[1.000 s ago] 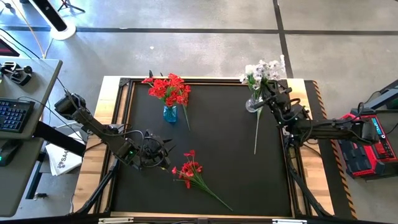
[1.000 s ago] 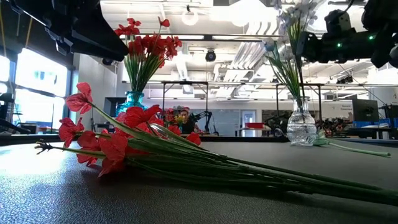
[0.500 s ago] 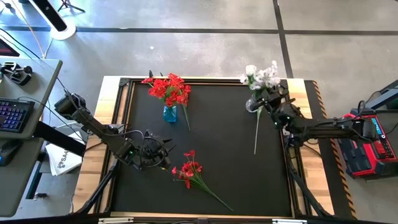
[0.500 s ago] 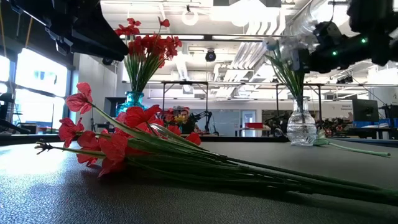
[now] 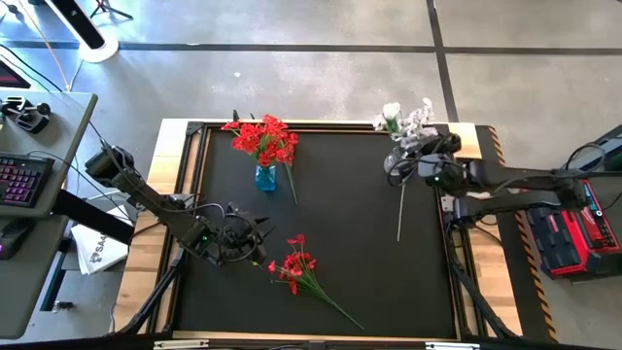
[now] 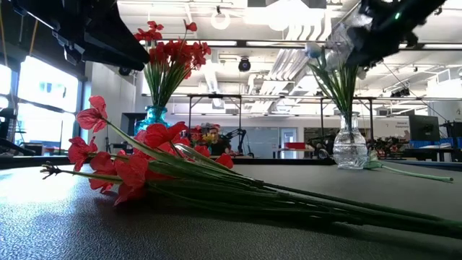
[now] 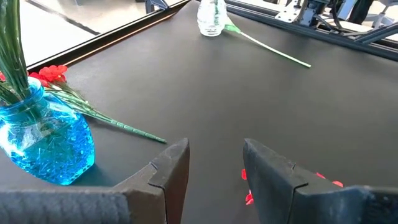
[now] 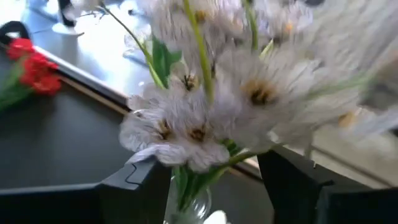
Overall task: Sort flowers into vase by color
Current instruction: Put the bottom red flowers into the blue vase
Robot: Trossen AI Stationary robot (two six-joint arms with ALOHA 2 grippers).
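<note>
A blue vase [image 5: 264, 177] at the far left holds red flowers [image 5: 260, 136]. One red sprig [image 7: 93, 112] lies on the mat beside it. A clear vase [image 5: 393, 165] at the far right holds white flowers [image 5: 408, 121]. Another white sprig [image 5: 400, 209] lies flat just near of it. A loose red sprig [image 5: 296, 267] lies near the table's middle. My left gripper [image 5: 260, 245] hovers open just left of that sprig's blossoms. My right gripper [image 8: 214, 168] is open beside the clear vase, its fingers on either side of the white stems below the blossoms.
The black mat has a raised frame [image 5: 194, 194] around it. Wide bare mat lies between the two vases and right of the loose red sprig. A desk with a keyboard [image 5: 19, 180] stands off the table's left.
My right arm has swung round by the clear vase, and in the low view its gripper has gone up to the picture's top. The white blossoms have shifted a little and now bunch over the vase.
</note>
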